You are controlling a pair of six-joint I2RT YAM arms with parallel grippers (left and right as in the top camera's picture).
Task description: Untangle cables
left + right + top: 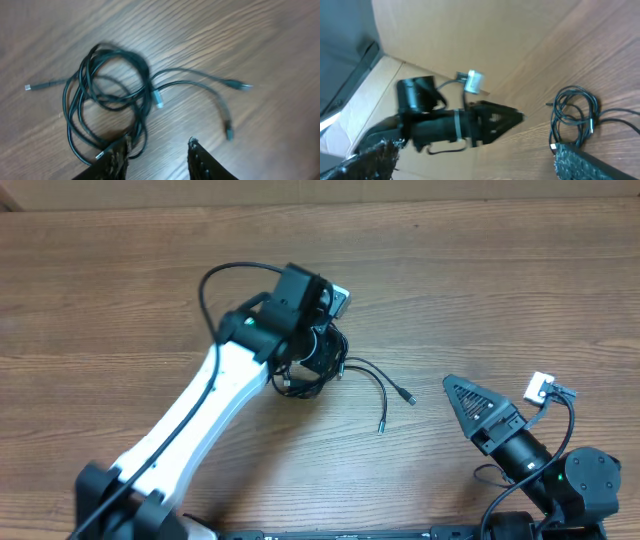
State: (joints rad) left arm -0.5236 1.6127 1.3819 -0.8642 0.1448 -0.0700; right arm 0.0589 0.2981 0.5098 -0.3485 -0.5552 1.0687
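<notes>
The cables (305, 375) lie as a loose black tangle on the wooden table, with two free ends trailing right to small plugs (408, 397). My left gripper (312, 365) hangs directly over the tangle. In the left wrist view the coil (107, 95) fills the left half. My left gripper (159, 147) is open with bare wood between its fingers, and its left fingertip (120, 152) overlaps the coil's lower loop. My right gripper (462, 393) sits apart at the lower right. In its own view the right gripper (475, 157) is wide open and empty, and the cables (575, 112) lie beyond its right finger.
A thick black arm cable (212, 285) loops up behind the left wrist. A small white camera (541, 388) sits on the right arm. In the right wrist view the left arm's gripper (470, 122) shows against a cardboard wall (470, 35). The table's far edge (320, 202) runs along the top.
</notes>
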